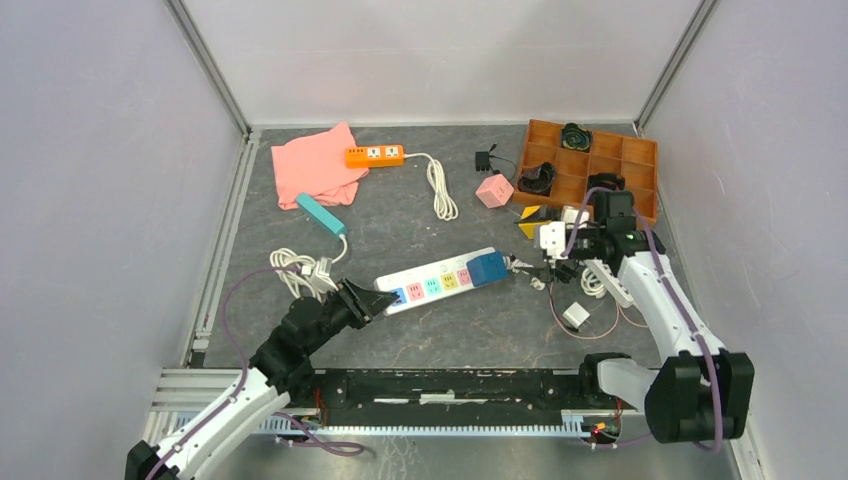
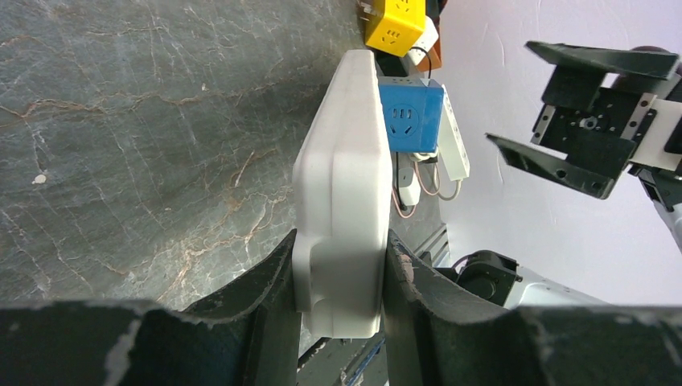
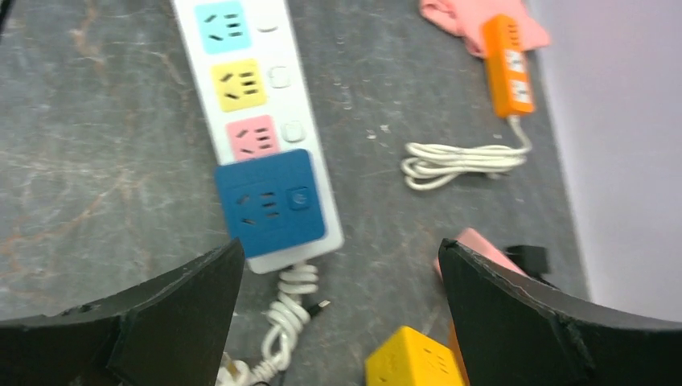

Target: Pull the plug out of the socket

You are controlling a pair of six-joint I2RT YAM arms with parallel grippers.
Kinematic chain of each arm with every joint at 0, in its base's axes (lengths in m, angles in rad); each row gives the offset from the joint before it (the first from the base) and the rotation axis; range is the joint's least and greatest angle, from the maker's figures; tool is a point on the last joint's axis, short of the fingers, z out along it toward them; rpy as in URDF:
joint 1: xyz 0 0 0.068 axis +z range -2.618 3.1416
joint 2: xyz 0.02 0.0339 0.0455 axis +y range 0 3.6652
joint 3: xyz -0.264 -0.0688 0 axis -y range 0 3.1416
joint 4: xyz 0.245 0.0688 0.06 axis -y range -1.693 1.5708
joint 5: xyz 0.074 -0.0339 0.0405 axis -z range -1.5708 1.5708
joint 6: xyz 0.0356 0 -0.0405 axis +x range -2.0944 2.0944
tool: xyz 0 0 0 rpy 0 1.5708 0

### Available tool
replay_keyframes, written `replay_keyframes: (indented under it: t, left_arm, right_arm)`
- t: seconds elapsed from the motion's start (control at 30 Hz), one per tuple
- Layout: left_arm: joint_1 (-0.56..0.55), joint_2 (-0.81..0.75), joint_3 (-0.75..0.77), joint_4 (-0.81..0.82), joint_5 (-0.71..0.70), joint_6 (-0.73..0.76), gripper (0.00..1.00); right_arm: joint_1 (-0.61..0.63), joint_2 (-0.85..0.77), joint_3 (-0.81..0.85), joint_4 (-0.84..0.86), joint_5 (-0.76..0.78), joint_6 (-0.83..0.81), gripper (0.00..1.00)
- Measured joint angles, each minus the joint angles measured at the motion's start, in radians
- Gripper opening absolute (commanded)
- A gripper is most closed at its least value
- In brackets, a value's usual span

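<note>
1. The socket [image 1: 437,281] is held slantwise above the table [image 1: 470,335], near the middle; its pastel outlets face up; its left end points at the left arm.
2. The plug [image 1: 488,268], a blue cube, sits in the last outlet at the socket's right end, just beside the pink outlet; it is not pulled off.
3. The left arm reaches from its base at the lower left, forward and to the right, low over the table; the left gripper [image 1: 377,299] is clamped on the socket's left end, one finger on top and one underneath.
4. The right arm rises from its base at the lower right, bends at the elbow, and turns its wrist left towards the plug; the right gripper [image 3: 339,251] stands wide apart, holding nothing, near the plug but apart from it.
5. A yellow cube [image 3: 410,363] lies by the right gripper; an orange power strip [image 1: 375,155] and a pink cloth [image 1: 315,165] lie at the far left.
</note>
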Motion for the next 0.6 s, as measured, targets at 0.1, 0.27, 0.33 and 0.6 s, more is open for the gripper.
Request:
replay_keyframes:
  t: [0.1, 0.27, 0.33, 0.6]
  left_arm:
    - [0.0, 0.007, 0.002, 0.005, 0.0, 0.0, 0.02]
    - [0.002, 0.022, 0.002, 0.019, 0.001, 0.0, 0.02]
    - [0.002, 0.033, 0.002, 0.031, 0.002, 0.0, 0.02]
    - [0.002, 0.072, 0.002, 0.068, 0.003, 0.0, 0.02]
  right_arm:
    - [0.061, 0.056, 0.008, -0.05, 0.043, -0.028, 0.98]
    - [0.204, 0.096, -0.011, -0.014, 0.158, -0.007, 0.98]
    - [0.259, 0.076, -0.052, 0.037, 0.201, 0.013, 0.98]
    - [0.345, 0.119, -0.081, 0.107, 0.319, 0.047, 0.98]
